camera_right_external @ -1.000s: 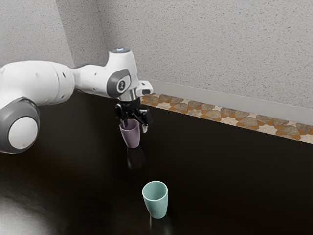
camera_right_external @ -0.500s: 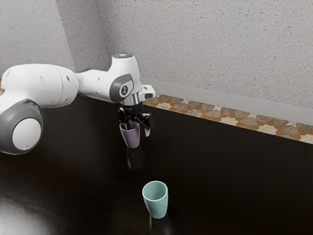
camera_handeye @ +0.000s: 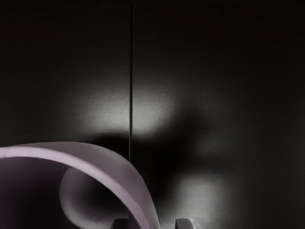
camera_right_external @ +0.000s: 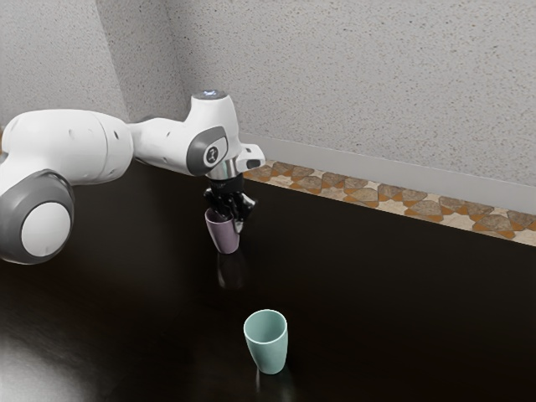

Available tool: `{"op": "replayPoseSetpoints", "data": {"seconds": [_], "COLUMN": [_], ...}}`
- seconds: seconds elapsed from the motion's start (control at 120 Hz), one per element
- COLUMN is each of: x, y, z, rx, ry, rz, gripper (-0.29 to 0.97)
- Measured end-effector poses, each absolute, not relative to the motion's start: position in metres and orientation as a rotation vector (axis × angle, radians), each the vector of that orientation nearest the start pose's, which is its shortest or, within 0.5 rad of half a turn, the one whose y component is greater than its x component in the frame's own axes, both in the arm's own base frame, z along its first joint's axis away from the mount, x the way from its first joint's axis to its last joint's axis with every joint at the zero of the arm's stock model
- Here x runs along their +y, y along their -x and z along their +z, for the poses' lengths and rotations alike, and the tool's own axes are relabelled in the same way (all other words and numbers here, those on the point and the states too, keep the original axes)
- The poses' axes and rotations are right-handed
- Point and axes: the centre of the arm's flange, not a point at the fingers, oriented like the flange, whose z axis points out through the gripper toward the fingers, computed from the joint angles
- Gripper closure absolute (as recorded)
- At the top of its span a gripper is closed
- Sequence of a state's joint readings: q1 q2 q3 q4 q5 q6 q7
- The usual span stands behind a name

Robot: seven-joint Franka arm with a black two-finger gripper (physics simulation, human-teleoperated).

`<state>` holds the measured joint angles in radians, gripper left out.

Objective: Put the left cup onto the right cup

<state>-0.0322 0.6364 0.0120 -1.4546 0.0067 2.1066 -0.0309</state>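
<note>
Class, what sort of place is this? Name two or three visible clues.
Probably a bare simulated room used as a robot test space: speckled grey walls meet in a corner, a patterned tile strip runs along one wall's foot, and a white robot arm works over a glossy dark table.

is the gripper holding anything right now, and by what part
The gripper isn't holding anything yet; it is still closing on the purple cup's rim wall, one finger inside and one outside.
</note>
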Motion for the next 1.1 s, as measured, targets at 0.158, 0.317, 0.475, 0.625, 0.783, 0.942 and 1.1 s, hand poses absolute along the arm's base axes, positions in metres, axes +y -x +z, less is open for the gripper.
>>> {"op": "replayPoseSetpoints", "data": {"seconds": [0.158, 0.317, 0.475, 0.625, 0.783, 0.942, 1.1], "x": [-0.015, -0.015, -0.014, -0.013, -0.013, -0.028, -0.055], "y": [-0.718, -0.718, -0.718, -0.717, -0.712, -0.705, -0.694], "z": [0.314, 0.316, 0.320, 0.347, 0.379, 0.401, 0.418], "rx": [-0.002, -0.003, -0.006, -0.011, -0.025, -0.047, -0.076], "ry": [3.123, 3.119, 3.115, 3.102, 3.079, 3.074, 3.070], "rz": [-0.028, -0.031, -0.041, -0.091, -0.118, -0.097, -0.062], "gripper": [0.75, 0.77, 0.78, 0.78, 0.78, 0.78, 0.78]}}
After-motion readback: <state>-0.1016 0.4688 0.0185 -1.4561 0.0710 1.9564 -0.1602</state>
